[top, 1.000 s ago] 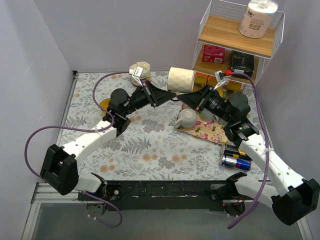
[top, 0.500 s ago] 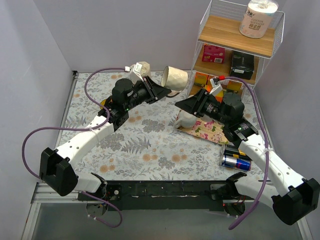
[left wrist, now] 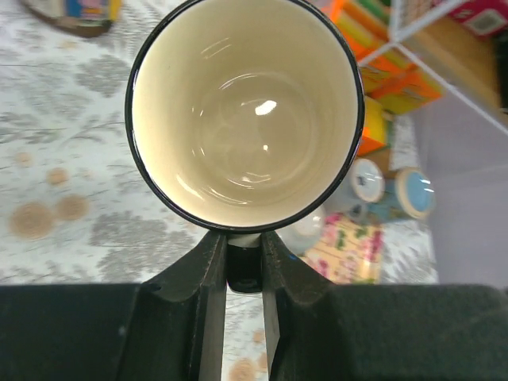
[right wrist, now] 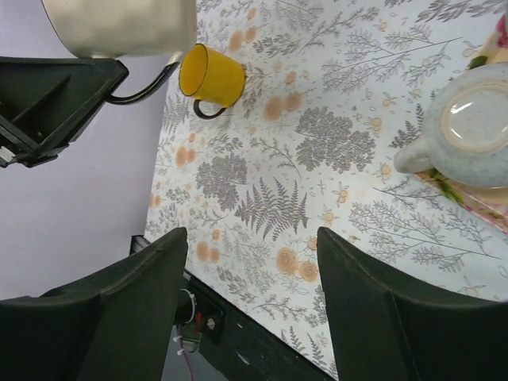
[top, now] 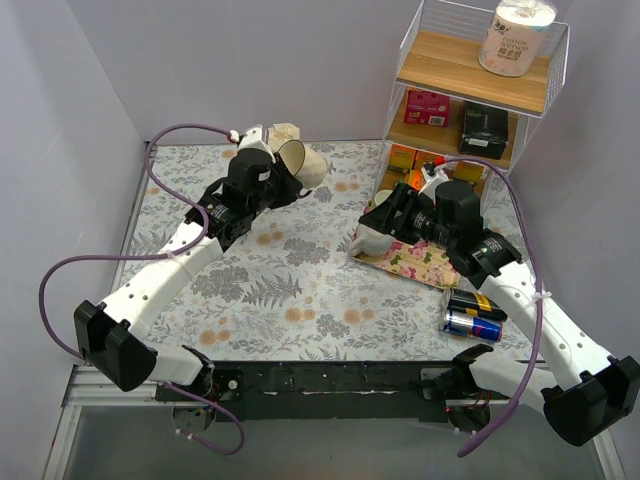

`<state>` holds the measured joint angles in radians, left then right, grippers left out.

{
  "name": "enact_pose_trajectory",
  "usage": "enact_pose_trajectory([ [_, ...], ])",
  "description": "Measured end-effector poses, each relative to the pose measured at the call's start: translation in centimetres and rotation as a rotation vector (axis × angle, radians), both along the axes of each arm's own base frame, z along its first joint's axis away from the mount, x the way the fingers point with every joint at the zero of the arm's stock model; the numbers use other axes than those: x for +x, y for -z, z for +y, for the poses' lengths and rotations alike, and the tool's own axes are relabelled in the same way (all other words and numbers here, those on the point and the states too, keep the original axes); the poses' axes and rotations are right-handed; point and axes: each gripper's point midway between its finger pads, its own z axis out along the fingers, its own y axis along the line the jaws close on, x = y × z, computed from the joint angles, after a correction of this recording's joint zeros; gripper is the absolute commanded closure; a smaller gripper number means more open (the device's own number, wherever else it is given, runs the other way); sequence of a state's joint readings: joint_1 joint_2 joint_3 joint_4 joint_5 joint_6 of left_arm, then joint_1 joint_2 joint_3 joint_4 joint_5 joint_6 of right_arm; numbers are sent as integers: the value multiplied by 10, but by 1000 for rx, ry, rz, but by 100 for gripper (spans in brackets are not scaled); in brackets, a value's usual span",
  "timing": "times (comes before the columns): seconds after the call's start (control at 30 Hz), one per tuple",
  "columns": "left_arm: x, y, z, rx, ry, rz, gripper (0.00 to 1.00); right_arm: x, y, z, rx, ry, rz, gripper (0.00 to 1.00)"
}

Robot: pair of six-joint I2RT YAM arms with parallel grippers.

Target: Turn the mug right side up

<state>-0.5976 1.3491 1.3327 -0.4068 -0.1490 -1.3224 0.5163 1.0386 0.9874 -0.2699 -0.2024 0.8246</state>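
The mug [top: 303,166] is cream with a black rim and a dark handle. My left gripper [top: 272,180] is shut on its handle and holds it in the air over the back left of the table, tilted on its side. In the left wrist view the mug's open mouth [left wrist: 244,111] faces the camera, the handle pinched between my fingers [left wrist: 244,248]. The mug also shows at the top left of the right wrist view [right wrist: 119,28]. My right gripper [top: 385,213] is open and empty [right wrist: 252,238] above the table's middle right.
A yellow mug [right wrist: 210,77] stands at the left. A small pale jug [top: 372,240] sits on a floral tray [top: 420,264]. A drinks can [top: 472,320] lies near the right front. A wire shelf [top: 470,95] with boxes stands back right.
My left arm has carried the mug to the left, away from the right gripper, turning it. My right gripper has drawn back slightly to the right.
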Motion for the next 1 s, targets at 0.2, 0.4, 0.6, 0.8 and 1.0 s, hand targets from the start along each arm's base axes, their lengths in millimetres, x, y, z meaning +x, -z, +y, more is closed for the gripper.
enact_pose_trajectory([
  [0.2, 7, 35, 40, 213, -148, 62, 100, 2, 5, -16, -113, 26, -17, 24],
  [0.4, 16, 85, 71, 379, -239, 136, 100, 0, 19, -27, -191, 37, 6, 24],
  [0.6, 26, 144, 94, 525, -299, 246, 100, 1, 26, -35, -230, 58, 13, 23],
  [0.8, 39, 171, 108, 581, -337, 285, 100, 2, 29, -40, -251, 69, 15, 24],
  [1.0, 47, 193, 121, 593, -359, 302, 100, 0, 29, -40, -261, 61, 31, 23],
])
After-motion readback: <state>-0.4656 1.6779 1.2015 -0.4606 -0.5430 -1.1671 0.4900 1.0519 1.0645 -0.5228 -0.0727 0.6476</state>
